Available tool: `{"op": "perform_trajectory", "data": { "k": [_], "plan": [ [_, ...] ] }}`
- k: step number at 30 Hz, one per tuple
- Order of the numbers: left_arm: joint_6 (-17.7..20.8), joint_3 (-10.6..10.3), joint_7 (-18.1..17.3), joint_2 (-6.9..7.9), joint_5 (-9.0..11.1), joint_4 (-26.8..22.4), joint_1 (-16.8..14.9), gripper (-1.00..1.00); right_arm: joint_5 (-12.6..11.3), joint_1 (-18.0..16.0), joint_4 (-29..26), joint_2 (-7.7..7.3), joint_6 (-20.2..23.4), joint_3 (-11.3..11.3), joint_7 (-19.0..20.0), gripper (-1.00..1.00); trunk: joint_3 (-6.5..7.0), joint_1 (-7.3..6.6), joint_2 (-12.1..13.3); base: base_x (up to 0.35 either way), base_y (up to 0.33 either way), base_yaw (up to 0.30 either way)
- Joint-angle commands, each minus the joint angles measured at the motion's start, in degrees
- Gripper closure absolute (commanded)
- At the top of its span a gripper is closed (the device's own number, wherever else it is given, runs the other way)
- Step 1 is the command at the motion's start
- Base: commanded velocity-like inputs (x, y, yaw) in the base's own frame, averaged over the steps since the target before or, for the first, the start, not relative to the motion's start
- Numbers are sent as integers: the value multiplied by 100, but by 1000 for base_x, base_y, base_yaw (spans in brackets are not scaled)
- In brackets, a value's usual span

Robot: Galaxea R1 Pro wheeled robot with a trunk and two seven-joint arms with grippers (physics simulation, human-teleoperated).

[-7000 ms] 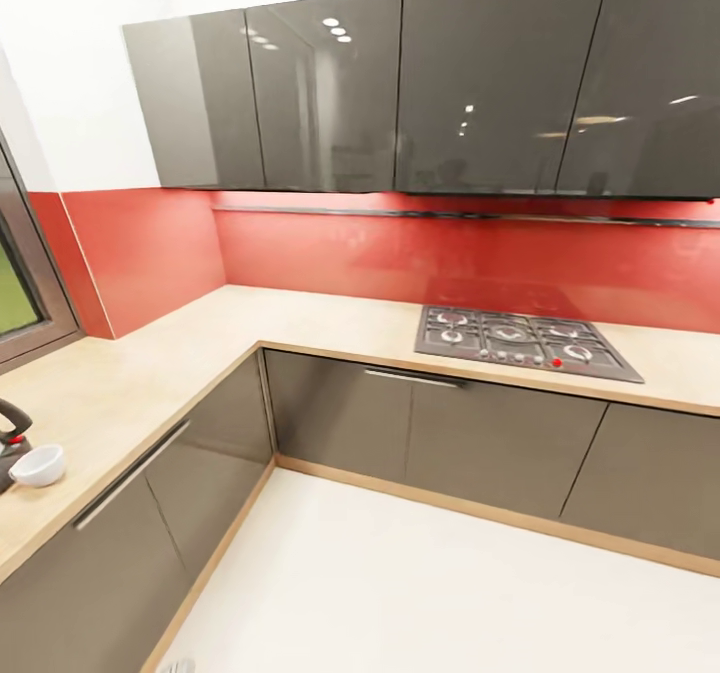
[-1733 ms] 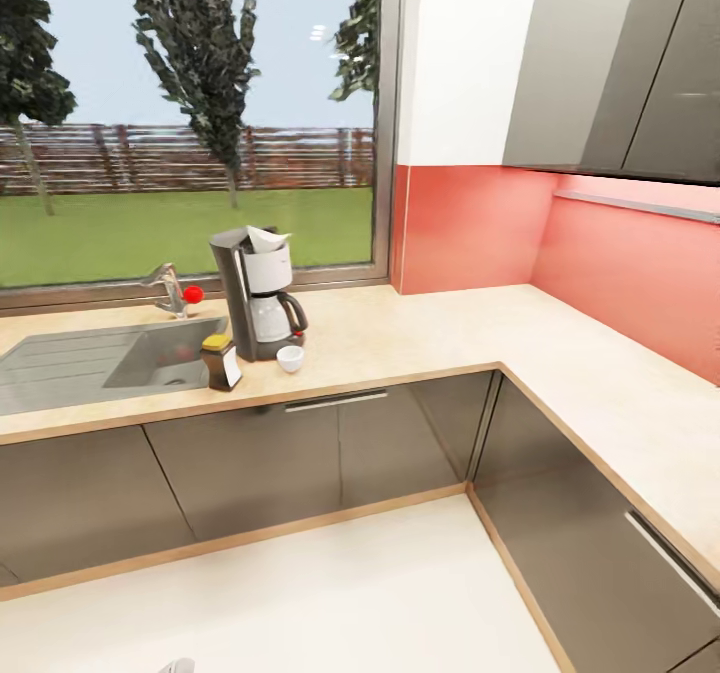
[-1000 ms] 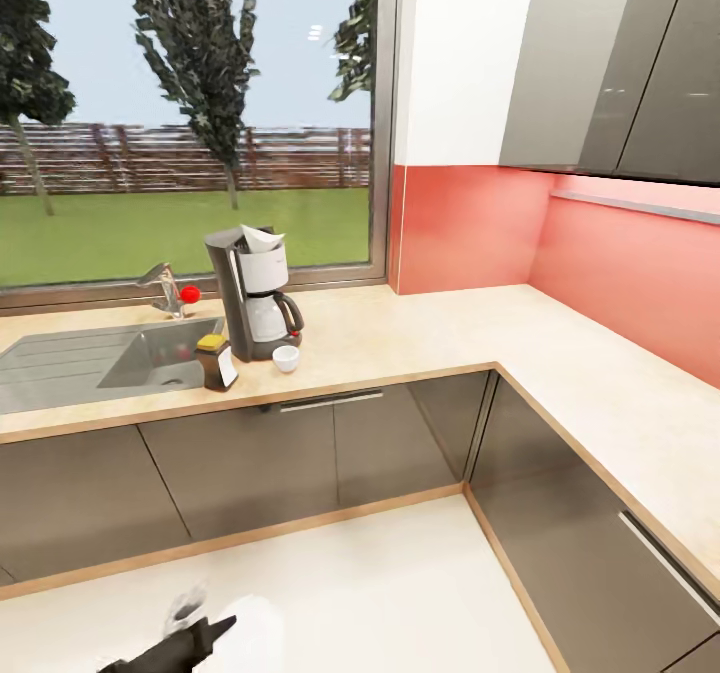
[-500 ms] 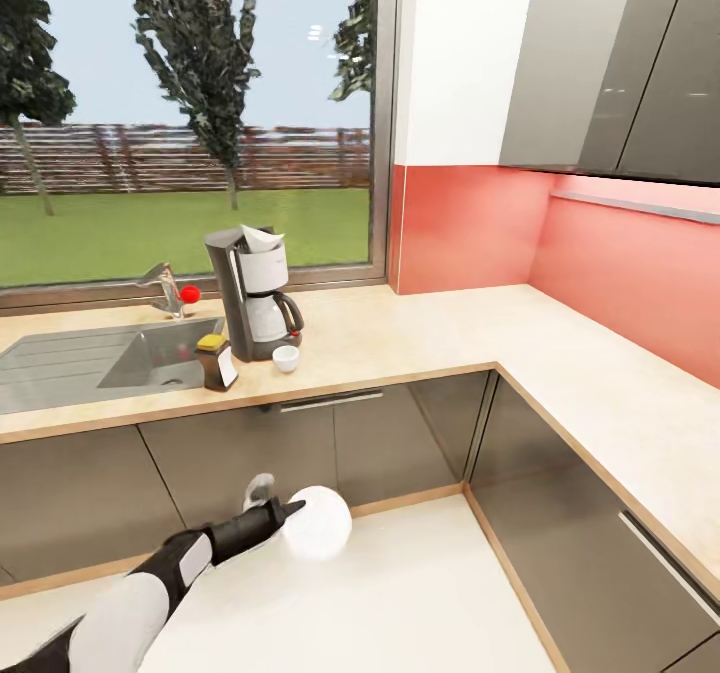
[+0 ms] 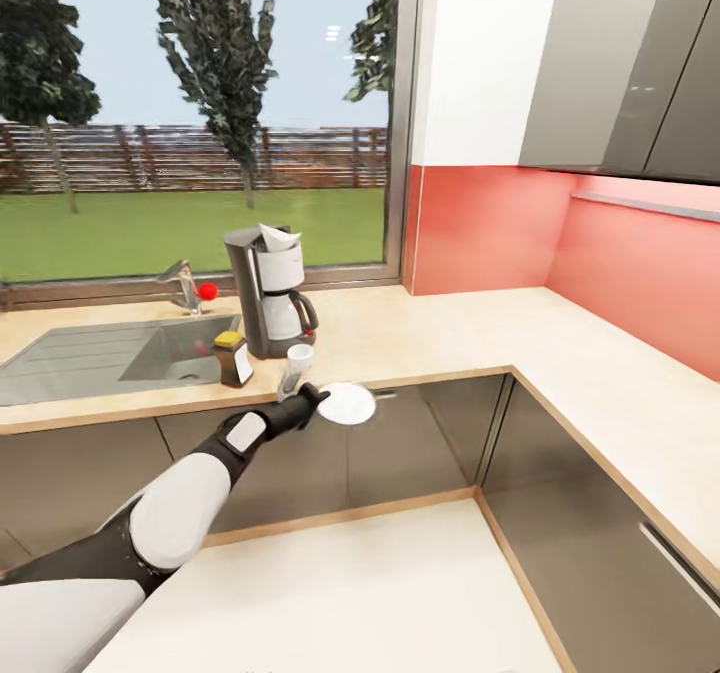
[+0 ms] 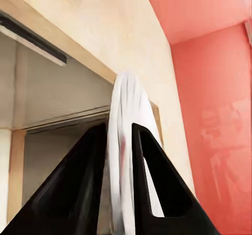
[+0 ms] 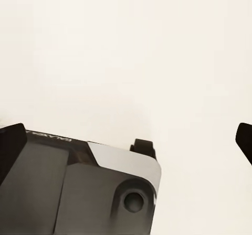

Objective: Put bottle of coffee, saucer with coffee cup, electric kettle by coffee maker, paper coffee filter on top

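One long counter carries your landmark, the coffee maker, with a paper filter already sitting on top. Just beside the coffee maker, toward the sink, stands the coffee bottle; the cup rests in front of it. Your left tool is clamped on the saucer's rim, holding it at the counter's front edge below the cup, probably so it can slide in flat. Your right tool has its fingertips spread wide apart, holding nothing, over pale floor.
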Motion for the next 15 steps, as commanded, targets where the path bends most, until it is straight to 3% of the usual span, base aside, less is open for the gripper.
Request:
{"op": "perform_trajectory", "data": {
  "k": [1, 6, 10, 15],
  "plan": [
    [-179, -8, 149, -30, 283, -51, 0, 100, -60, -4, -1, -3, 6, 47, 13, -100, -11, 2, -10, 0, 0, 271],
    [-572, -19, 617, -248, 553, -113, -44, 100, -60, -4, -1, -5, 6, 46, 12, -100, -11, 2, -10, 0, 0, 272],
    [-816, -11, 709, -275, 605, -102, -50, 100, -58, -4, -1, -5, 7, 43, 12, -100, -11, 2, -10, 0, 0, 184],
    [-1043, -9, 693, -275, 654, -42, 13, 100, -24, -4, -1, -13, 11, 46, 19, -100, -11, 2, -10, 0, 0, 33]
  ]
}}
